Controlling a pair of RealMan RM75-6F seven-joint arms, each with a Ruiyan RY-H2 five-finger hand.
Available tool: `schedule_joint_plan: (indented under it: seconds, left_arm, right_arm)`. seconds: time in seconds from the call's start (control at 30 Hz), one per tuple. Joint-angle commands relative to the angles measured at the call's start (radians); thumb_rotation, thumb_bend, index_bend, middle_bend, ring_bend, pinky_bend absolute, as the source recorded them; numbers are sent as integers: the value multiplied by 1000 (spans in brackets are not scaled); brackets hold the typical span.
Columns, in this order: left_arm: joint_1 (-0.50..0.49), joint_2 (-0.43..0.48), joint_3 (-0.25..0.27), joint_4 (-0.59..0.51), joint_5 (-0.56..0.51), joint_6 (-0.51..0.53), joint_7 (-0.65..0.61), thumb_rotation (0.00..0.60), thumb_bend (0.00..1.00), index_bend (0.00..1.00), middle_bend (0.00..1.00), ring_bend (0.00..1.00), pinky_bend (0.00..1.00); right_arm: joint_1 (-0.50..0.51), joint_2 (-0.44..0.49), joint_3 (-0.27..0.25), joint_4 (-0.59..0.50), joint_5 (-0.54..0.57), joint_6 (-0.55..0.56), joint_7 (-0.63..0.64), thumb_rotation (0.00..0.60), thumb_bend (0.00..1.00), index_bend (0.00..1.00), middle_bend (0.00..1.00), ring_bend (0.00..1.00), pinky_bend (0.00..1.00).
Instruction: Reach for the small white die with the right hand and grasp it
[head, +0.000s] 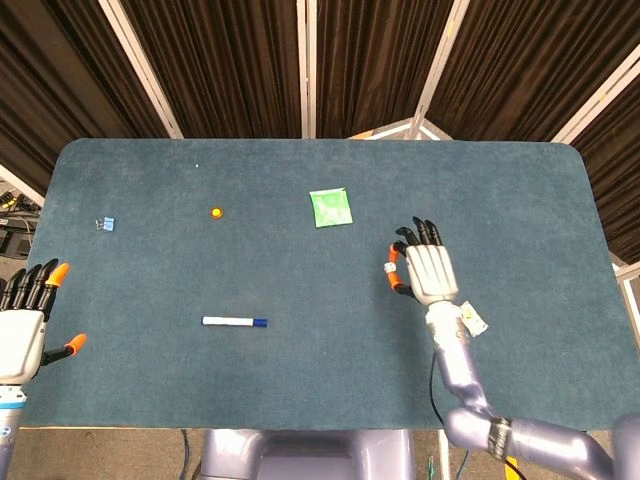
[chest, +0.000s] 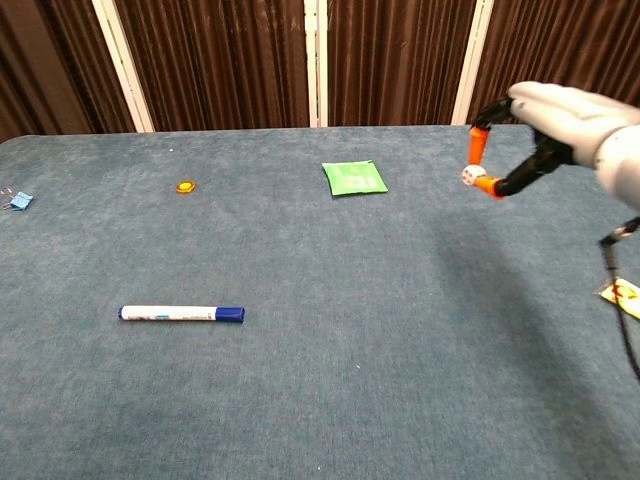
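The small white die (chest: 468, 175) is pinched between the orange-tipped thumb and a finger of my right hand (chest: 545, 125), well above the blue table in the chest view. In the head view the die (head: 388, 268) shows at the left side of the right hand (head: 428, 272), right of the table's middle. My left hand (head: 22, 325) hangs off the table's left front corner with fingers spread and nothing in it.
A white marker with a blue cap (head: 234, 322) lies front left. A green packet (head: 330, 207) lies at the centre back, a small orange disc (head: 216, 212) and a blue binder clip (head: 104, 224) further left. A yellow wrapper (head: 472, 319) lies by my right forearm.
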Motion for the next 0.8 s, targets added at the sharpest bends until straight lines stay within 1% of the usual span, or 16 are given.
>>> schedule_joint_plan:
  seconds: [0.03,0.1,0.23,0.3,0.43,0.5,0.57,0.63,0.67,0.73,0.8]
  left_arm:
    - [2,1,-1,-5,4,7,2,600,0,0,0,0,0]
    - [5,3,-1,-9,7,14,5,600,0,0,0,0,0]
    - [12,8,5,-22,22,29,13,600,0,0,0,0,0]
    - [15,10,9,-28,31,37,16,600,0,0,0,0,0]
    - [21,13,15,-39,51,51,21,600,0,0,0,0,0]
    - [23,14,17,-41,57,55,25,600,0,0,0,0,0]
    - [23,13,20,-39,59,53,29,600,0,0,0,0,0]
    - [23,10,20,-36,58,51,33,600,0,0,0,0,0]
    - [23,8,21,-33,57,48,37,600,0,0,0,0,0]
    - [22,4,23,-31,56,44,43,600,0,0,0,0,0]
    - [21,0,24,-29,57,40,48,600,0,0,0,0,0]
  right_arm:
    - [-45,64,-31,-89,-7,45,-36,600,235,332,109,0,0]
    - [-61,85,-45,-122,-13,59,-41,600,220,313,99,0,0]
    - [-111,141,-82,-185,-38,98,-25,600,219,312,88,0,0]
    - [-132,161,-99,-197,-55,113,-9,600,218,311,84,0,0]
    - [-191,212,-148,-204,-119,148,62,600,218,306,67,0,0]
    - [-226,241,-182,-191,-173,168,118,600,216,299,56,0,0]
    - [-273,275,-227,-167,-245,199,201,600,207,282,35,0,0]
    - [-303,299,-257,-143,-295,221,259,600,191,253,8,0,0]
    - [-334,319,-287,-115,-344,247,318,600,186,240,3,0,0]
    - [-366,331,-316,-66,-407,285,383,600,172,192,0,0,0]
    - [-394,333,-335,-17,-451,319,420,600,166,153,0,0,0]
